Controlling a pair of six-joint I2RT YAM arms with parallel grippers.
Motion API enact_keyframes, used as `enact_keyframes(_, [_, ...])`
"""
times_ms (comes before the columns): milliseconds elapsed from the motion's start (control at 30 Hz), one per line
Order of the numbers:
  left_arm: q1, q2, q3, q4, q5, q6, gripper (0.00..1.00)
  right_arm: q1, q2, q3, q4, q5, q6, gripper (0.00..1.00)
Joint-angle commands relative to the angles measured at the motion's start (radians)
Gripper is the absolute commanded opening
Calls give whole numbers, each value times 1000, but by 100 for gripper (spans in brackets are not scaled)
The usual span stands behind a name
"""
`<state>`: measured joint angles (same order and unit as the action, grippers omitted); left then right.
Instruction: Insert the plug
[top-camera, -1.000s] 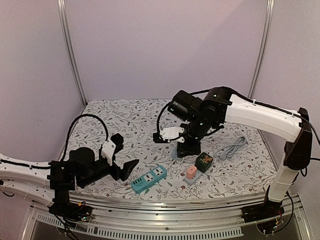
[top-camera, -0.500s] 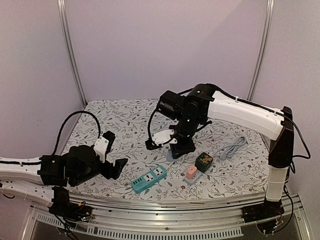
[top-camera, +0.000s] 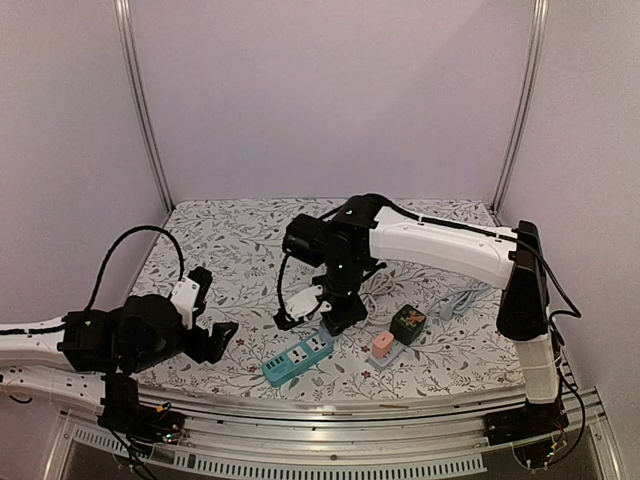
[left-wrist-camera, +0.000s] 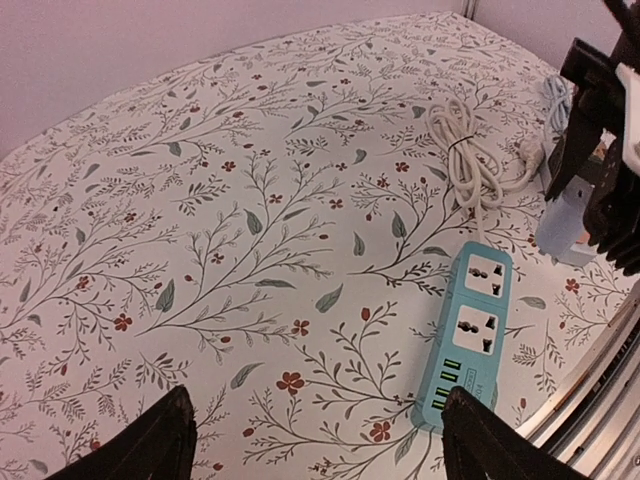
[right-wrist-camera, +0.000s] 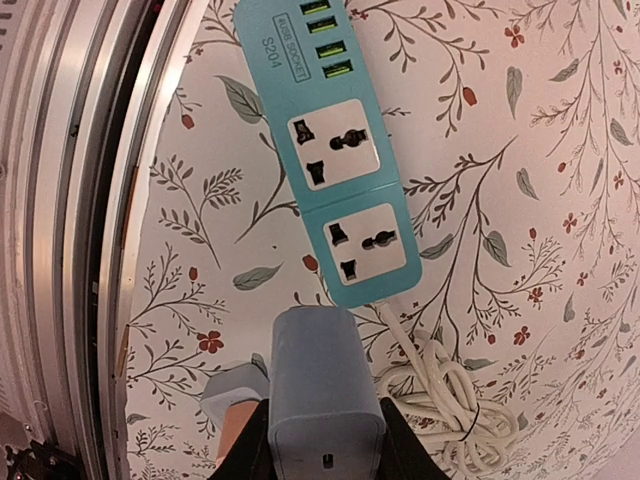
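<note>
Lining up the plug (right-wrist-camera: 322, 380)
The right gripper (right-wrist-camera: 325, 445) pinches it near the teal power strip (right-wrist-camera: 335, 190) sockets, ready to insert — left gripper (left-wrist-camera: 315, 440) spread, standing clear.

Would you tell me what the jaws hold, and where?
The right jaws clamp the blue plug by its two sides; the left jaws hold nothing.

1. One teal power strip (right-wrist-camera: 330, 190).
2. On it, two sockets (right-wrist-camera: 365, 240) and four USB ports (right-wrist-camera: 330, 50).
3. One blue-grey plug (right-wrist-camera: 320, 390).
4. One coiled white cord (right-wrist-camera: 440, 395); one grey cable (top-camera: 468, 295).
5. Two small blocks on the desk (top-camera: 230, 240): one green cube (top-camera: 407, 322), one pink block (top-camera: 383, 343).
</note>
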<state>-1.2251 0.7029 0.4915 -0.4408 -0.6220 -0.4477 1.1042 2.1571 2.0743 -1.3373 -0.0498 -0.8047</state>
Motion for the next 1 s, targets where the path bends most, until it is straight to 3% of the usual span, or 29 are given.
enact_keyframes(0, [-13,-42,-19,-31,12,-13,84,29,20,-17,-32,18,-117,0])
enact_keyframes(633, [-13,-139,-47,-26,29,-11,85,66,56,-68,111,103,-335,0])
enact_keyframes(733, [-13,-134,-46,-25,22,-24,90,57,66,-61,112,91,-342,0])
enact_keyframes(800, [-13,-135,-44,-30,12,-29,99,50,69,-59,117,76,-351,0])
enact_keyframes(967, [-13,-160,-49,-33,10,-33,99,42,83,-52,124,79,-363,0])
